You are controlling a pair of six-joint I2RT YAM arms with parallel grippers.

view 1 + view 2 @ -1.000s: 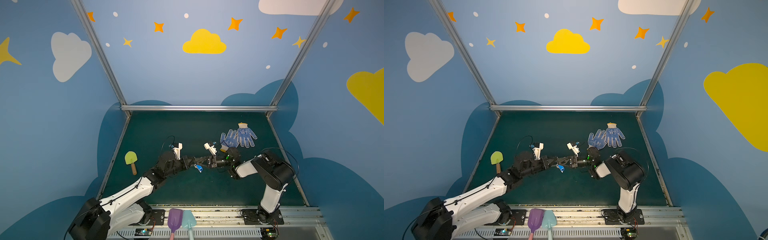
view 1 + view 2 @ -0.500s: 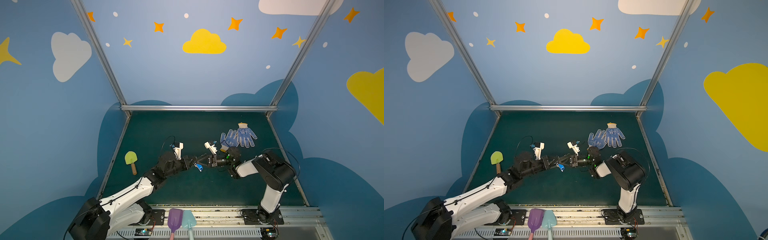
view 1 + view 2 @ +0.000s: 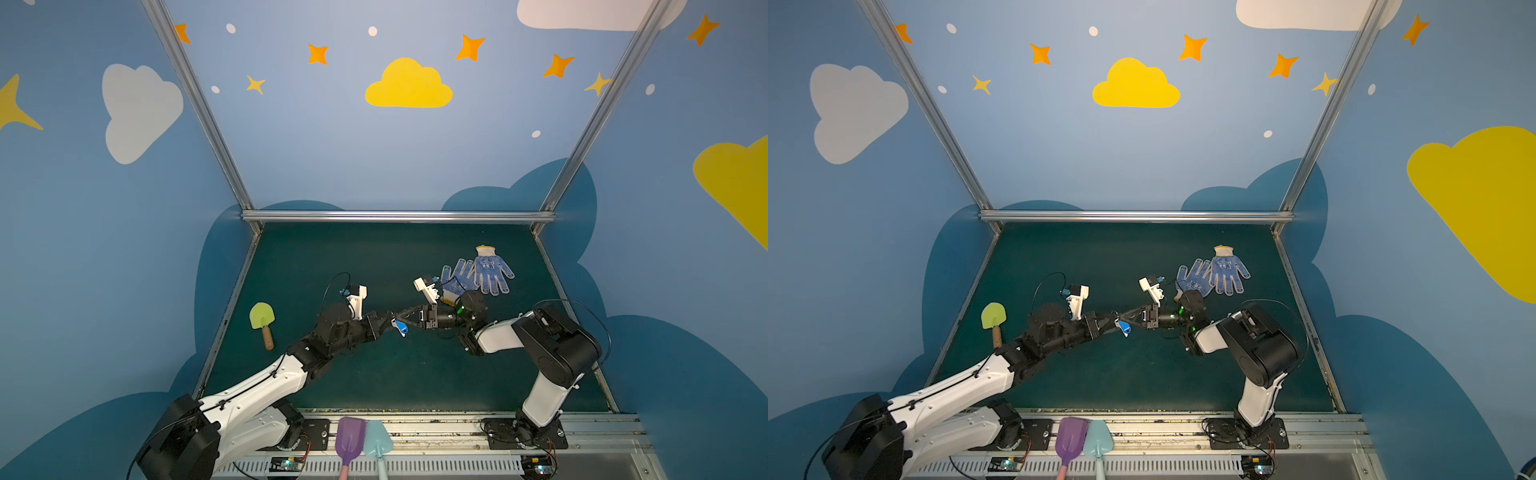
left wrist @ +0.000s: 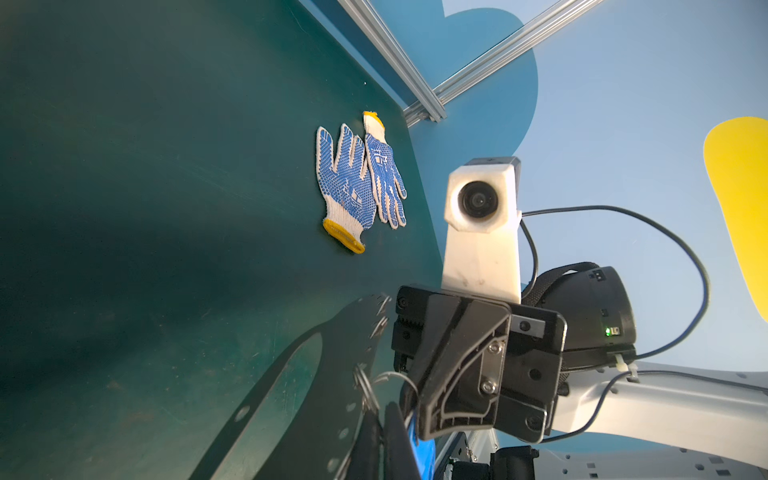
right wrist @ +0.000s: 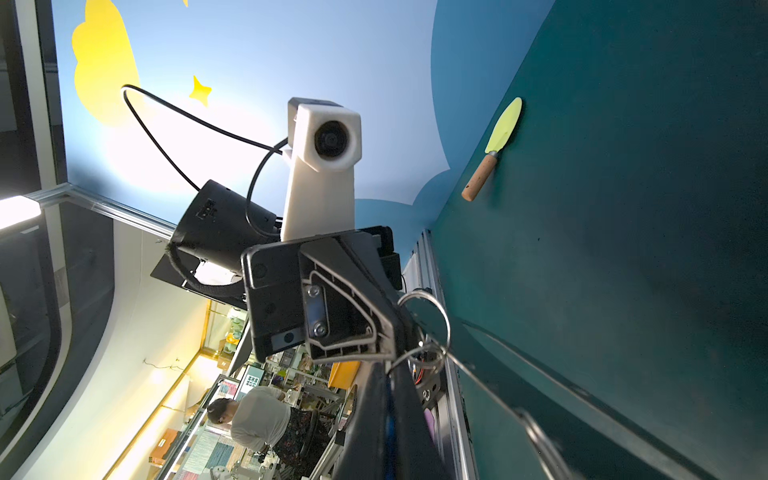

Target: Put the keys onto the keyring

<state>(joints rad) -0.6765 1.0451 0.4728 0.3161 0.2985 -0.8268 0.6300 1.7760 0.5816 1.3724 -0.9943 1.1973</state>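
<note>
The left arm and the right arm are built of white shells joined by black joints. A white camera housing is mounted on the right claw. Its black ribbed fingers are fastened with silver screws. A black cable is looped behind, and a green light is lit on the wrist.

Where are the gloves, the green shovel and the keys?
gloves (image 3: 490, 268), in a top view, on one glove's dotted palm.
green shovel (image 3: 262, 316), in a top view, on its blade.
keys (image 3: 402, 328), in a top view, on the blue head.
</note>
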